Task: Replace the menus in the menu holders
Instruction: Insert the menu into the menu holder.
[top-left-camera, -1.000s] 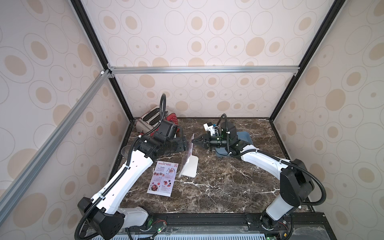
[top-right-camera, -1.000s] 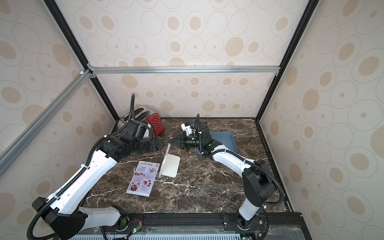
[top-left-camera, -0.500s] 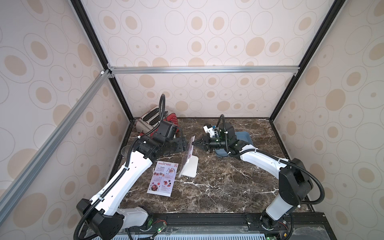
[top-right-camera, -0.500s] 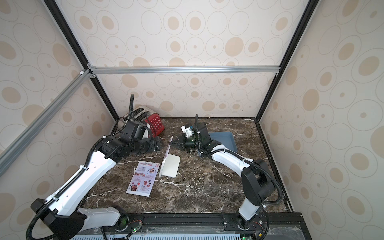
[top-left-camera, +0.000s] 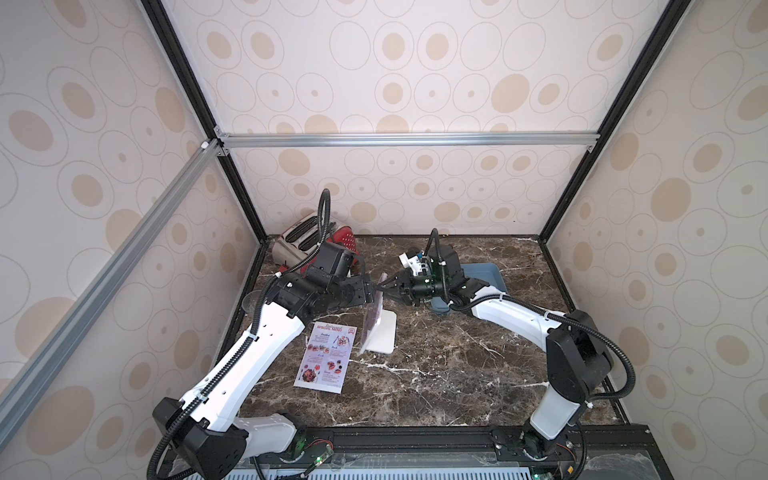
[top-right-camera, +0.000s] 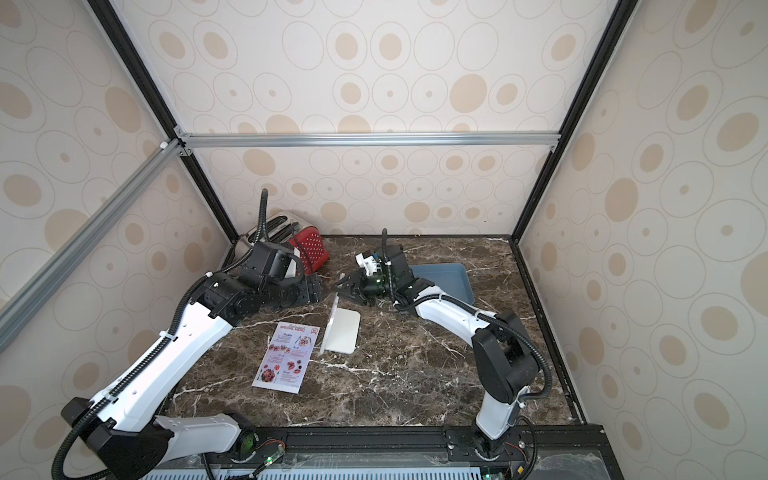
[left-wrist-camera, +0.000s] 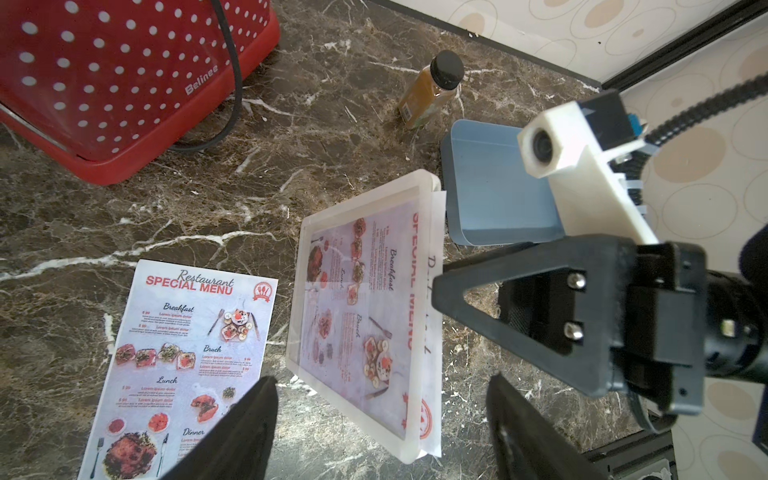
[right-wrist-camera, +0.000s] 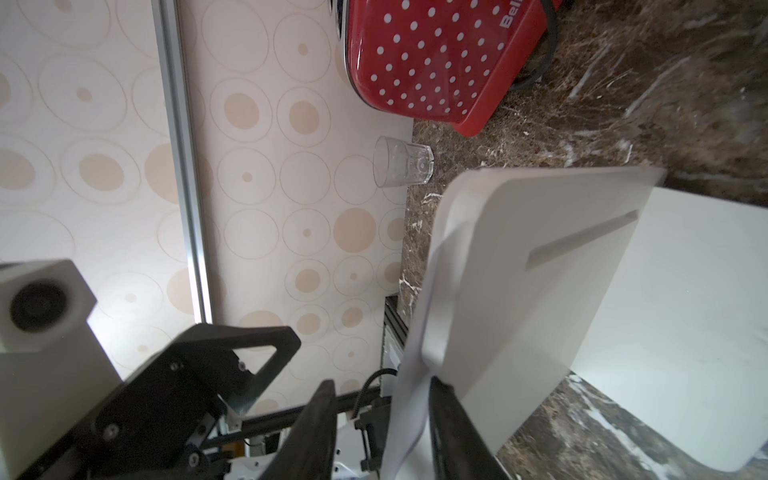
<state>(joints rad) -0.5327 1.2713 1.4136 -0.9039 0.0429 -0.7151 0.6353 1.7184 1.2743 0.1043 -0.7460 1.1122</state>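
Right gripper stands partly open, jaws straddling the edge of the menu that protrudes from the top of the menu holder. Left gripper faces it across the holder, jaws wide, gripping nothing. Beside the left gripper a second menu lies flat on the table; a blue tray sits behind the right gripper.

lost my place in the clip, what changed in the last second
The right gripper edged toward the menu holder and its jaws parted; they now straddle the protruding edge of the inserted menu. The left gripper, holder and loose menu stayed put.
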